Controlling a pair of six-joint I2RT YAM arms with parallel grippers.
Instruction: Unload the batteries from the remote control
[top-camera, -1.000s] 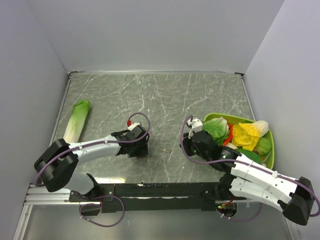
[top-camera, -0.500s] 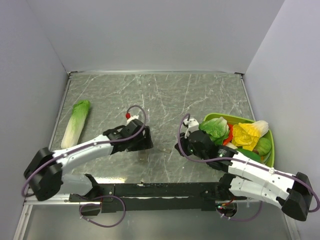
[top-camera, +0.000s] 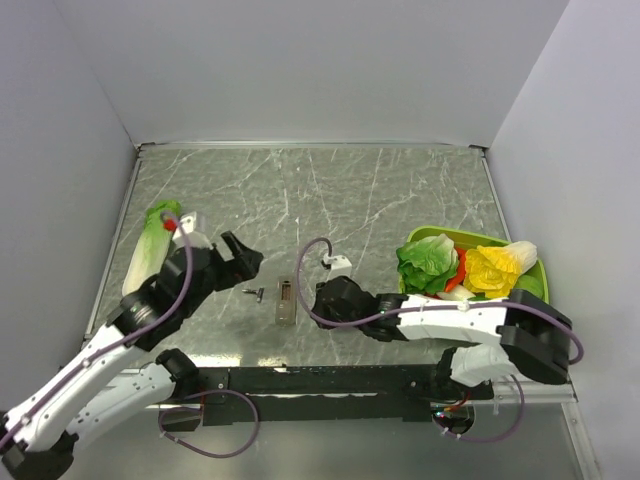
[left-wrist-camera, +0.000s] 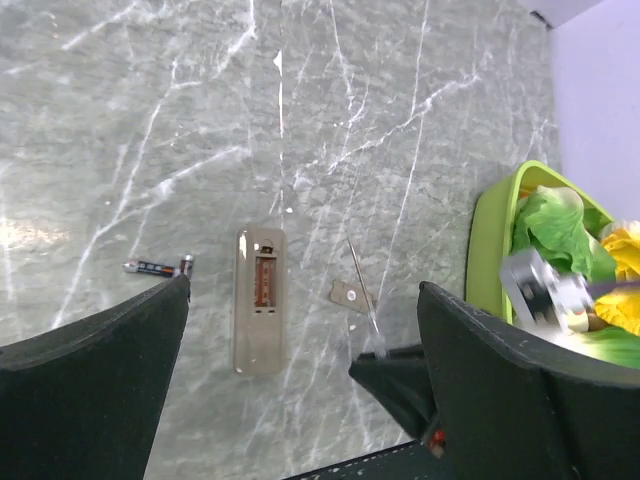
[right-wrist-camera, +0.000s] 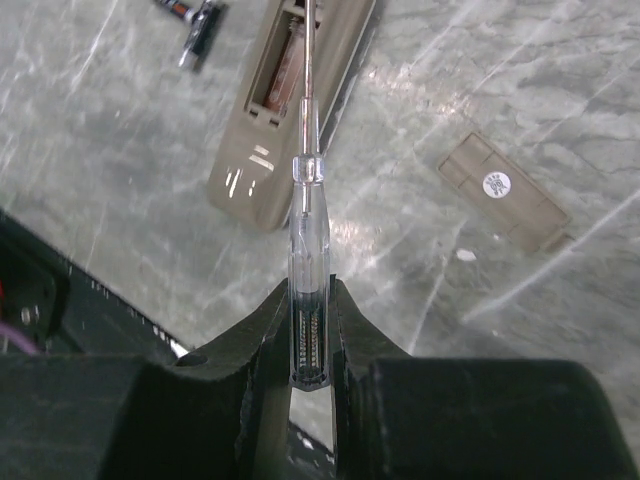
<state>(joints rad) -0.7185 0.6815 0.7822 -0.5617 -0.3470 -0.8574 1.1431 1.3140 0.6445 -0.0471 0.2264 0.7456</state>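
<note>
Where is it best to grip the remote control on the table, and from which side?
Grip the remote control across its narrow width, at the closed end away from the open recess, coming from straight above. It lies flat with the recess up, and nothing touches its long edges.

The table (top-camera: 400, 190) is grey-green marble, veined white. The remote control (left-wrist-camera: 258, 340) is tan; the screwdriver (right-wrist-camera: 306, 255) clear. Right, a lime-green bowl (left-wrist-camera: 483, 240); left, a pale-green cabbage (top-camera: 150, 245).

Bright even light; glare on the remote control (right-wrist-camera: 250, 150); foreground seemingly soft.
</note>
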